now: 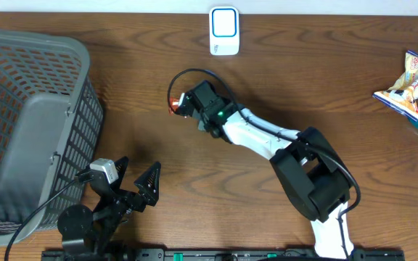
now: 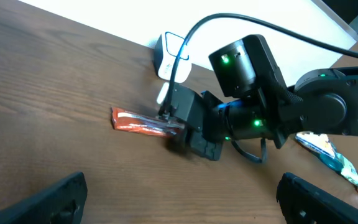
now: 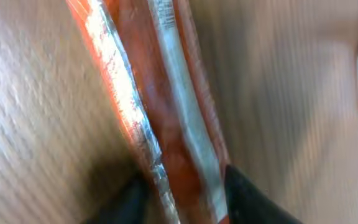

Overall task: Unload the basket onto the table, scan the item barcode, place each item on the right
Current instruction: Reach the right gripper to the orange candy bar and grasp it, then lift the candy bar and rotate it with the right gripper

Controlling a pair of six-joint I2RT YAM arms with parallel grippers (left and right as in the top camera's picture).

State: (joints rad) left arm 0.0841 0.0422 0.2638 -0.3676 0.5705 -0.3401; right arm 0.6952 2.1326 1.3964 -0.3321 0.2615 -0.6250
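Left end effector [image 1: 138, 171] wide, right arm [image 1: 260, 138] outstretched

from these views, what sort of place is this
Probably a mock shop checkout on a wooden table: a white barcode scanner, a grey basket, snack packets, plus an orange packet straddled by the right gripper.

Brown wood-grain table [image 1: 325, 80], even light
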